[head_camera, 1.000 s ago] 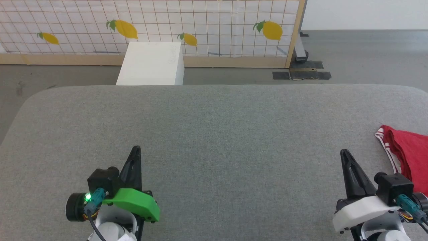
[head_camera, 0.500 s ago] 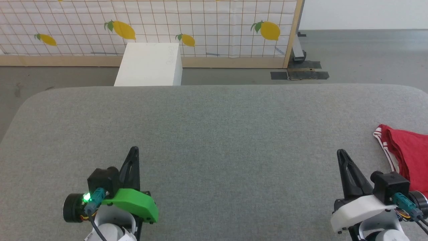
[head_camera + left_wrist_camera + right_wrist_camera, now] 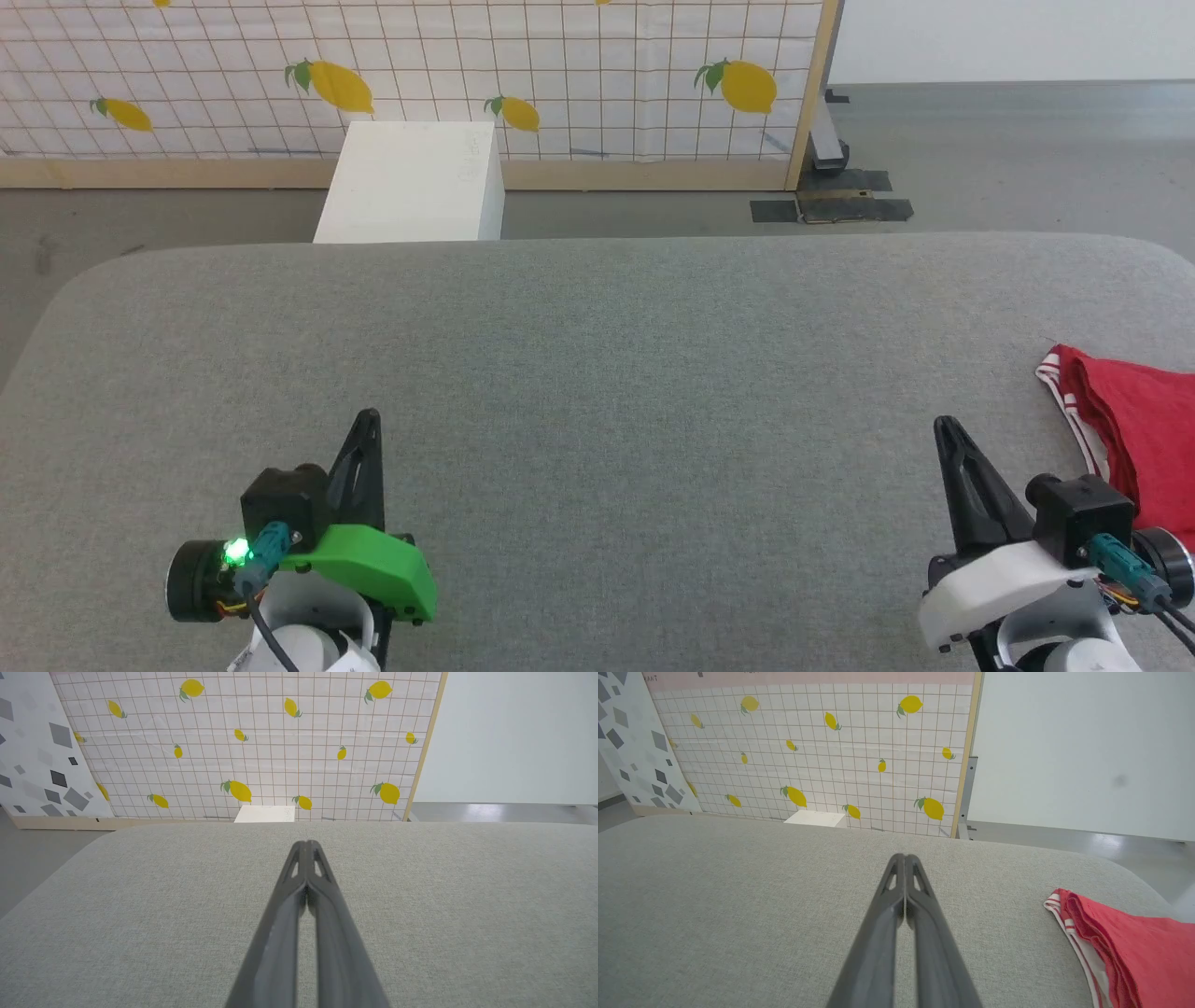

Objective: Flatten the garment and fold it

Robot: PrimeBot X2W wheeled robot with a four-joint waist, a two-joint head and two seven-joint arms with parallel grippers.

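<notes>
Both grippers clenched, nothing in them. Left gripper [image 3: 367,422] sits lower left of the head view and right gripper [image 3: 943,427] lower right, each over bare grey table [image 3: 597,355]. Wrist views show each pair of fingers pressed tip to tip.

Garment [image 3: 1134,420] lies bunched at the right edge of the frame, mid-height, near the right gripper and on its outer side. It is cut off by the frame, so its full layout is unknown. Striped trim [image 3: 1066,919] faces frame centre.

My read of the step: reach, grab, drag it to the middle.
- Open the right jaws before descending.
- Come in low at the trim edge.
- Pinch few layers, not the whole wad.
- Pull toward centre, since the left gripper is well apart from the cloth.

Risk: a multi-layer grab just moves the lump.
</notes>
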